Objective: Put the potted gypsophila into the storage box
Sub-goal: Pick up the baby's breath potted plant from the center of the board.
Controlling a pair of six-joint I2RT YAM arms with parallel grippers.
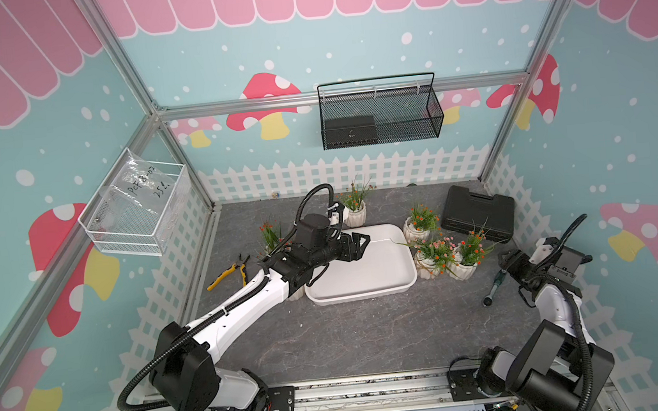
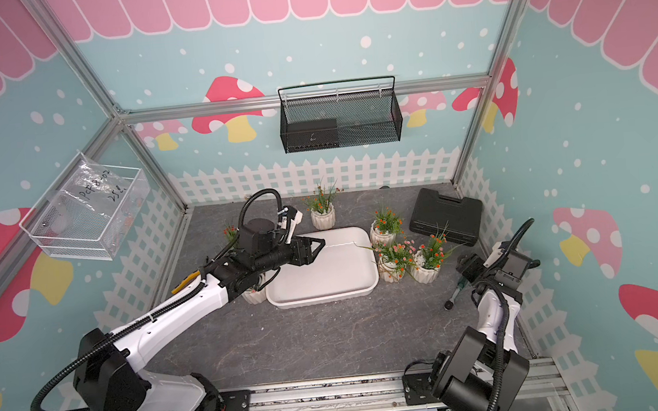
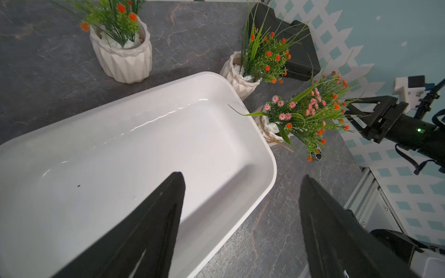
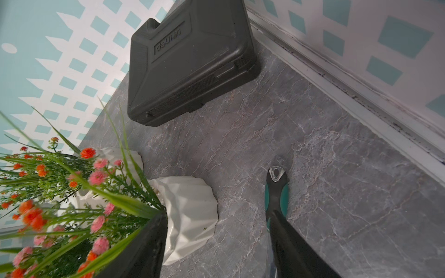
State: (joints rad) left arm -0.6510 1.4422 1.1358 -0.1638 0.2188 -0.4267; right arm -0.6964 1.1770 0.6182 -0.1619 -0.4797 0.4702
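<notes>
1. Yellow-handled pliers [image 1: 228,275]: flat on the grey tabletop [image 1: 351,334], far left.
2. Potted gypsophila [image 1: 269,232], six white ribbed pots, all on the tabletop outside the storage box [image 1: 361,291]. The first is orange-flowered, left of the box and partly behind my left arm.
3. Second pot [image 2: 254,295]: under my left arm, just beside the box's near-left corner.
4. My left gripper [image 3: 242,175]: over the box, fingers well apart, holding nothing.
5. Third pot [image 1: 356,214]: behind the box's far edge.
6. Fourth pot [image 1: 417,229]: at the box's far-right corner.
7. Pink-flowered pot [image 1: 430,262]: against the box's right rim.
8. Sixth pot [image 1: 467,269]: just right of the pink one.
9. Black tool case [image 1: 478,211]: far right corner, closed.
10. Green-handled tool [image 4: 275,190]: lying on the tabletop, near one finger of my right gripper.
11. My right gripper [image 4: 216,213]: low beside the sixth pot, fingers apart, one among its foliage, gripping nothing.
</notes>
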